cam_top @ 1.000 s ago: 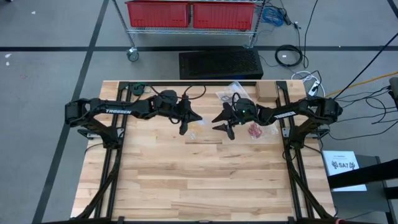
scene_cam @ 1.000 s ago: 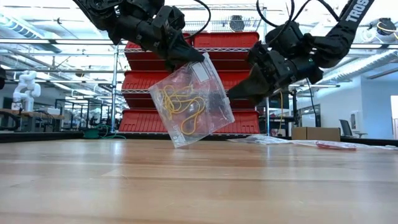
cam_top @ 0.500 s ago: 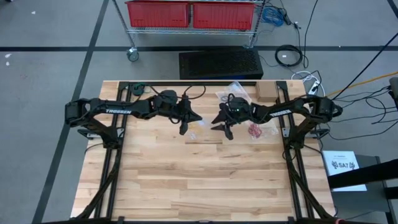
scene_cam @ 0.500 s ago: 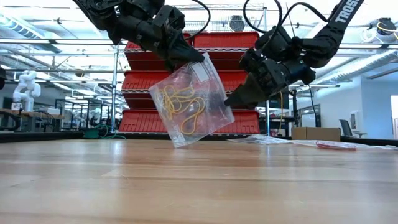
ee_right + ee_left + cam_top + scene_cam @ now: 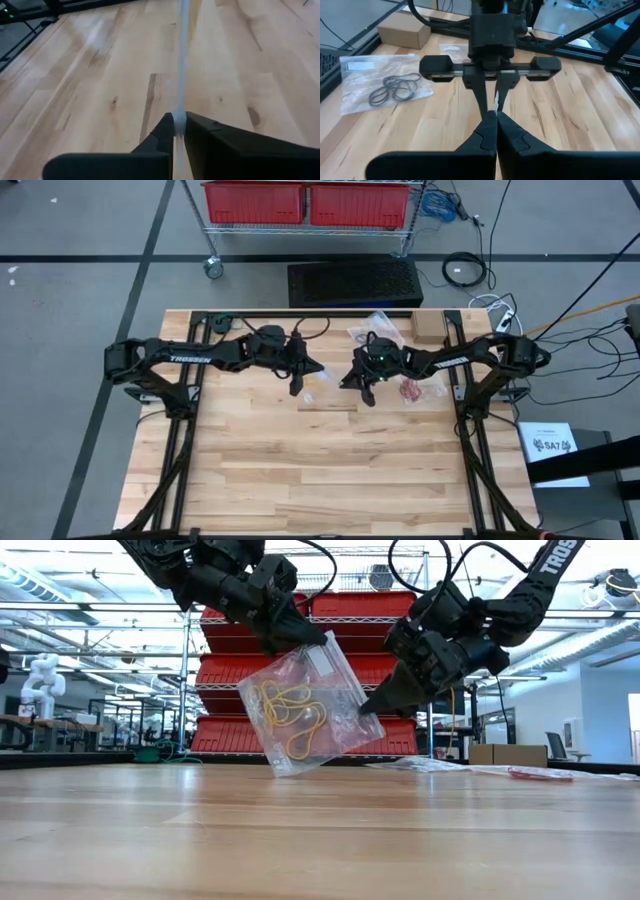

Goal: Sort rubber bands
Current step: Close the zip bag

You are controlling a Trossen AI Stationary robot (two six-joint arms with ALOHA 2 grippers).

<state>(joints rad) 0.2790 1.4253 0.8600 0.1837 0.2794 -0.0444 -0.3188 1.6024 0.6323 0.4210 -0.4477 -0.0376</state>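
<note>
The left gripper (image 5: 300,638) is closed on the top corner of a clear bag (image 5: 312,712), holding it above the table (image 5: 320,840). The right gripper (image 5: 366,710) is pinched shut on the bag's opposite edge. Inside, yellowish-tan bands (image 5: 290,712) lie in a loose tangle of thin loops. Black bands (image 5: 395,88) sit in another bag on the table, and red bands (image 5: 410,389) lie near the right arm.
</note>
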